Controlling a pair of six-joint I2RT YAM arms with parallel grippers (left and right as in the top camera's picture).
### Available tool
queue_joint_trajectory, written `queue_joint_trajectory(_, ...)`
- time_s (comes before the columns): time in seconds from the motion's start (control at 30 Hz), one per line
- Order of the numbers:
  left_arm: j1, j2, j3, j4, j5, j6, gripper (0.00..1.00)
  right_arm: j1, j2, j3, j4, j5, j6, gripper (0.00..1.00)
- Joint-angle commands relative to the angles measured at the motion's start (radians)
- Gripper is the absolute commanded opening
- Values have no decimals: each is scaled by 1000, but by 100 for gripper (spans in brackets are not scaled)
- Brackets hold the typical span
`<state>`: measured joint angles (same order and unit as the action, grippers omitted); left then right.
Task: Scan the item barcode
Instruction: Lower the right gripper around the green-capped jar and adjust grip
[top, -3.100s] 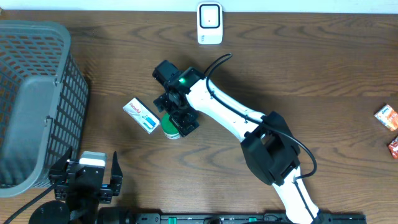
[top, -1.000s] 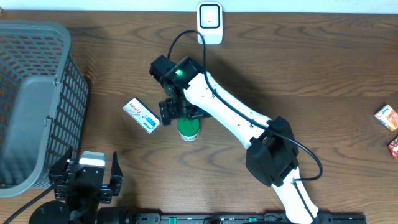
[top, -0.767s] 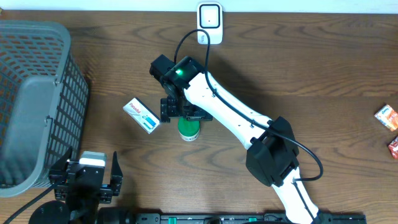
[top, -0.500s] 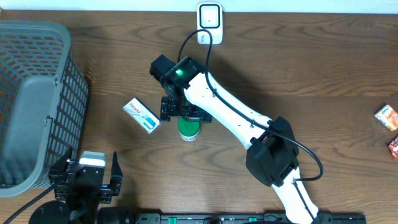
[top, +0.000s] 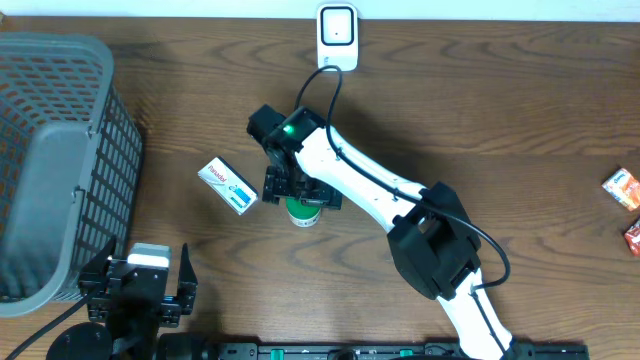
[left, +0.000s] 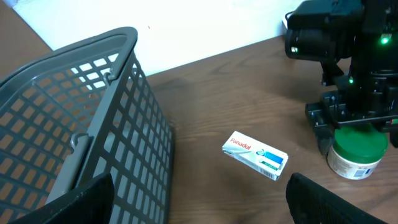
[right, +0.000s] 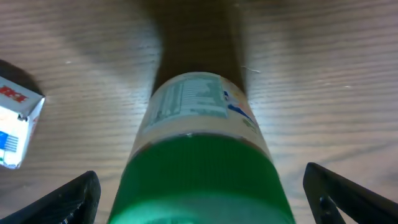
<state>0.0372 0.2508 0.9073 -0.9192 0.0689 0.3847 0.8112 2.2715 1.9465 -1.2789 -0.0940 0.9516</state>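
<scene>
Directly beneath the right gripper (top: 302, 192), whose jaws stand spread wide and grip nothing, the green-lidded jar (right: 199, 124) stands upright between the two fingers, touching neither. Just beside that gripper lies a white pill box (top: 228, 186), and the scanner (top: 337, 38) sits well beyond it at the table's far edge. The left gripper (top: 140, 290) hangs wide open and empty, well apart from the jar, near the grey basket (top: 60, 150).

Right arm (top: 360, 185) white with black joints — black right end effector (top: 303, 196), looping black cable (top: 305, 92), green light (top: 291, 128) glowing.
</scene>
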Motion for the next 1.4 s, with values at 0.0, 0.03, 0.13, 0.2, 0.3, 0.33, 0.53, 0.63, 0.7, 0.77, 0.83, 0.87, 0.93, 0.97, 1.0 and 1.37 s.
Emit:
queue_joint_trajectory(0.0,-3,2,0,-1,-2,-13,86,-7,-8,-32,21,-20,26,99)
queue_joint_trajectory(0.03,-3,2,0,-1,-2,-13,86,-7,-8,-39,25,-20,37,99)
queue_joint_trajectory(0.13,-3,2,0,-1,-2,-13,87,-7,-8,-56,38,-20,48,98)
queue_joint_trajectory(0.2,-3,2,0,-1,-2,-13,86,-7,-8,-73,61,-20,48,98)
queue_joint_trajectory(0.3,-3,2,0,-1,-2,-13,87,-6,-8,-96,79,-24,84,94)
queue_joint_trajectory(0.33,-3,2,0,-1,-2,-13,86,-5,-8,-100,79,-23,102,93)
queue_joint_trajectory(0.53,-3,2,0,-1,-2,-13,86,-5,-8,-102,79,-8,234,86)
queue_joint_trajectory(0.63,-3,2,0,-1,-2,-13,87,-4,-8,-102,81,8,299,87)
queue_joint_trajectory(0.7,-3,2,0,-1,-2,-13,87,-4,-8,-102,83,23,312,87)
queue_joint_trajectory(0.77,-3,2,0,-1,-2,-13,86,-4,-8,-102,83,26,313,87)
queue_joint_trajectory(0.83,-3,2,0,-1,-2,-13,86,-4,-8,-103,84,27,312,88)
queue_joint_trajectory(0.87,-3,2,0,-1,-2,-13,86,-4,-8,-104,85,31,312,90)
queue_joint_trajectory(0.93,-3,2,0,-1,-2,-13,86,-2,-8,-105,91,48,307,92)
queue_joint_trajectory(0.97,-3,2,0,-1,-2,-13,86,0,-8,-105,91,57,307,93)
queue_joint_trajectory(1.0,-3,2,0,-1,-2,-13,86,2,-8,-106,92,64,297,93)
queue_joint_trajectory(1.37,-3,2,0,-1,-2,-13,86,35,-7,-111,113,67,248,94)
